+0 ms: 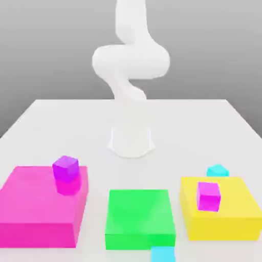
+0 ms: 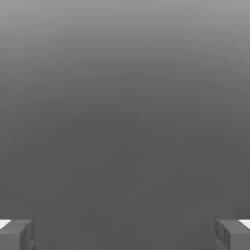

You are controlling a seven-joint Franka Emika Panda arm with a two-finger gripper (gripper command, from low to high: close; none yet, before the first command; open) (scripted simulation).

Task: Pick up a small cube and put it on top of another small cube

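A pale table (image 1: 131, 117) before a grey backdrop; the pincer (image 2: 125, 237) gapes wide, empty. One cyan cube (image 1: 218, 171) seems behind the yellow block (image 1: 220, 192), another (image 1: 162, 254) by the green block (image 1: 139, 210).

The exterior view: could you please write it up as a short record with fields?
pink block: at the exterior view's left, purple cube on it
green block: middle
yellow block: at the exterior view's right, magenta cube on it
cyan cubes: one behind the yellow block, one in front of the green block
gripper: open, empty
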